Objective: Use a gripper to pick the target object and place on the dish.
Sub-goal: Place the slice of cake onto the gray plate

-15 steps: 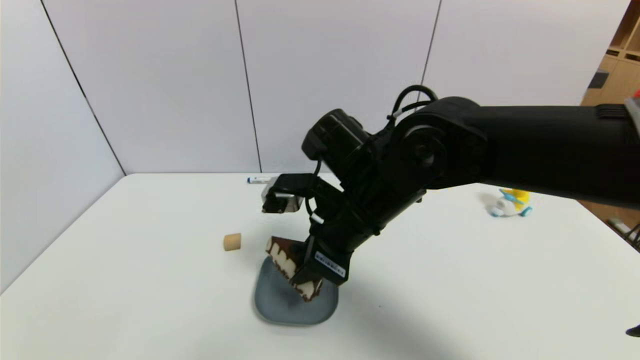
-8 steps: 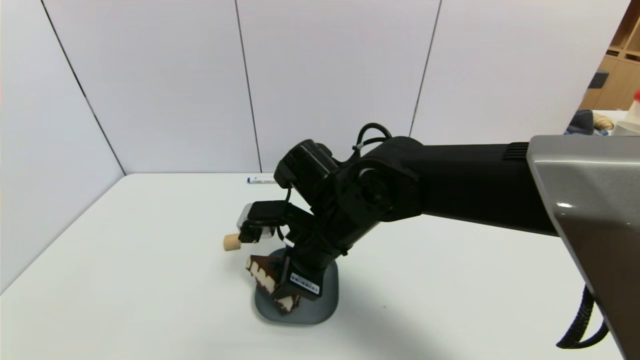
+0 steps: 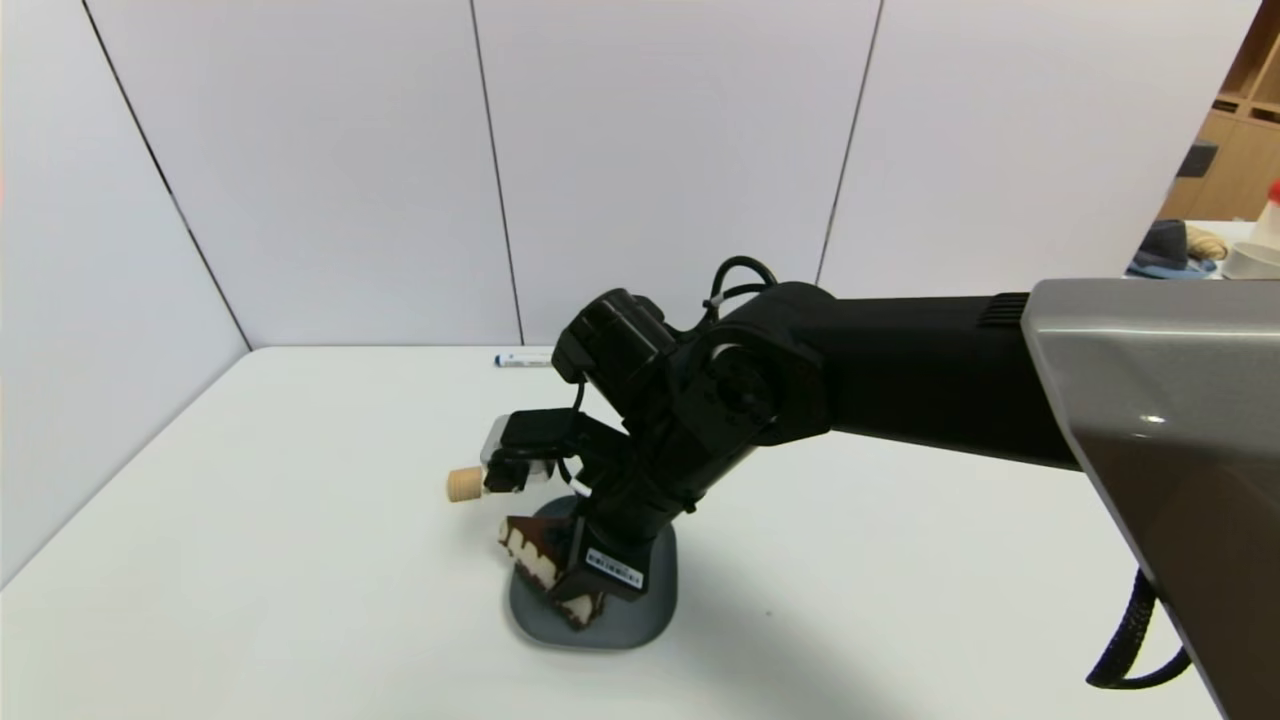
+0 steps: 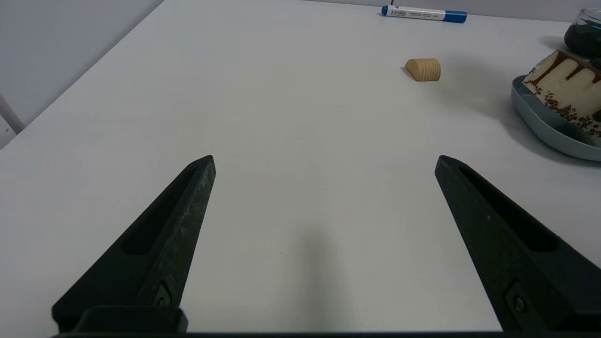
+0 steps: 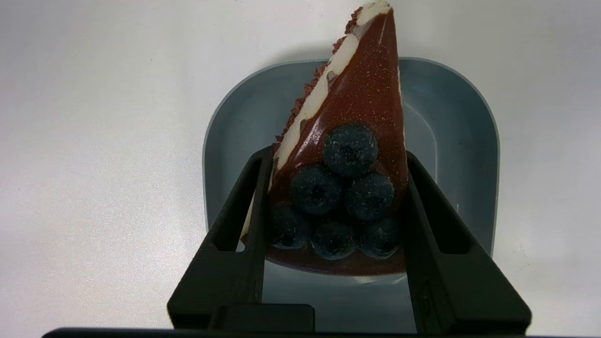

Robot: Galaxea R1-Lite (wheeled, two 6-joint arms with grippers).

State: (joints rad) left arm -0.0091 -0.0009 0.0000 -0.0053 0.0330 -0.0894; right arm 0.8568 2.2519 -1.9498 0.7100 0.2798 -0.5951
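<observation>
Triangular toy cake slice, chocolate top, blueberries (image 5: pixel 352 108), is over the blue-grey rounded-square dish (image 5: pixel 460 141); whether its base touches can't be told. Black right gripper (image 5: pixel 340 157) is clamped on its sides near the wide blueberry end, likely for a steady grip while lowering. Narrow tip overhangs the rim at 10 o'clock in the head view; a slight shift inward before release might stop it tipping. Tan ridged wooden piece (image 3: pixel 465 485) sits at the dish's 10 o'clock, blue-and-white marker (image 3: pixel 523 360) at 11. Black left gripper (image 4: pixel 326 157) is parked wide, empty, above the smooth white table (image 3: pixel 250 560). Pale seamed panels (image 3: pixel 680 150) at 12, wooden shelving (image 3: pixel 1225 170) at 2.
</observation>
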